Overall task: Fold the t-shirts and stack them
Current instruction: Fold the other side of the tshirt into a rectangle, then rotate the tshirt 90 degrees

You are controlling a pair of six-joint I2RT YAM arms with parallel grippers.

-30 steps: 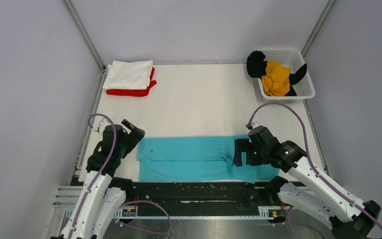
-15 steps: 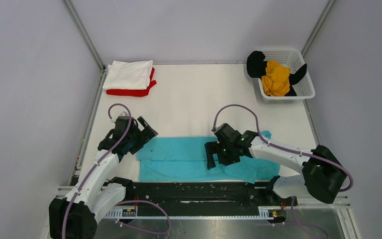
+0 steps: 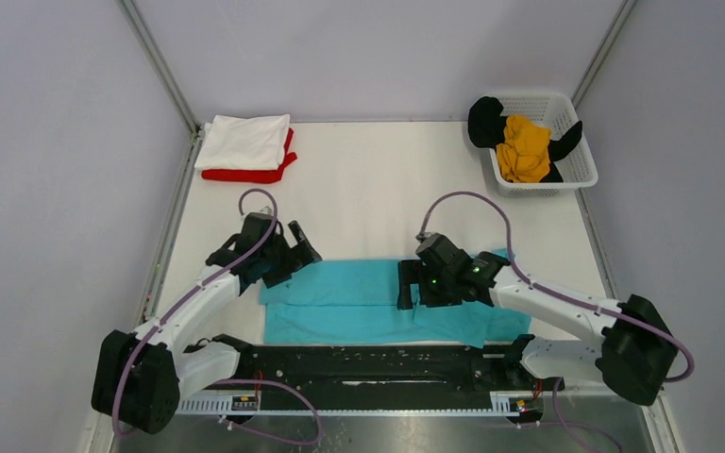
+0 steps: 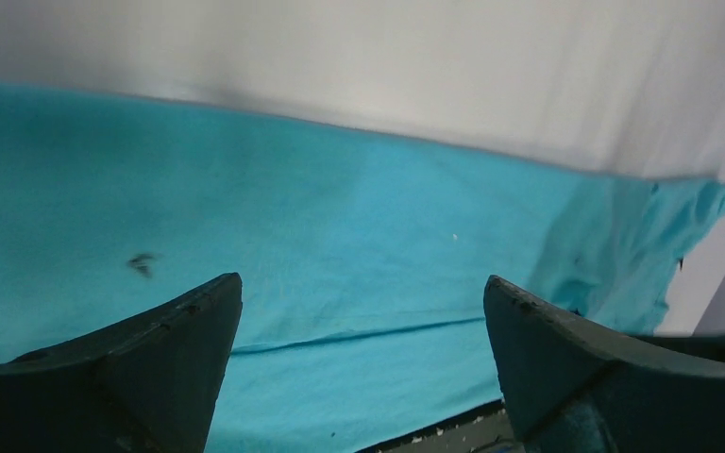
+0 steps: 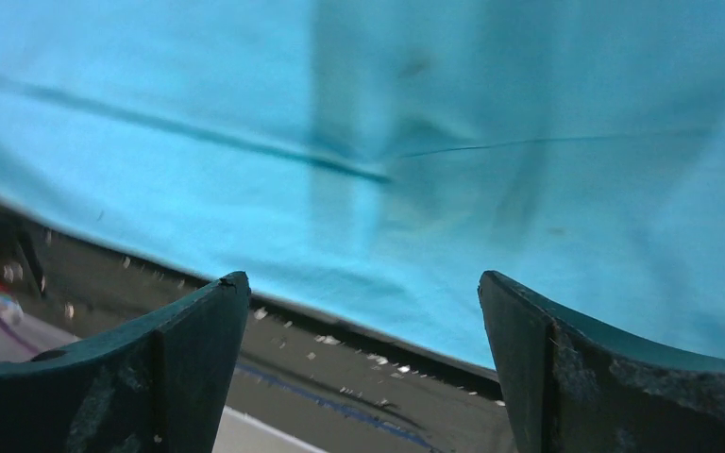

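The turquoise t-shirt (image 3: 368, 302) lies flat as a long folded band along the table's near edge. My left gripper (image 3: 300, 255) is open and empty, just above the shirt's far left corner. In the left wrist view the gripper (image 4: 359, 311) has turquoise cloth (image 4: 340, 217) between its spread fingers (image 4: 151, 368). My right gripper (image 3: 402, 286) is open and empty over the shirt's middle. The right wrist view shows the gripper (image 5: 359, 311) above the shirt's near hem (image 5: 434, 113). A folded white shirt (image 3: 244, 140) lies on a red one (image 3: 245, 175) at the far left. Mustard-yellow (image 3: 524, 149) and black (image 3: 484, 121) shirts sit in the basket.
The white mesh basket (image 3: 581, 170) stands at the far right corner. A black rail (image 3: 368, 363) runs along the table's near edge, just below the shirt's hem, and also shows in the right wrist view (image 5: 340, 359). Grey walls close the sides and back.
My left gripper has moved right and away from the base to the shirt's far left corner. My right gripper has swung left from the shirt's right part to its middle.
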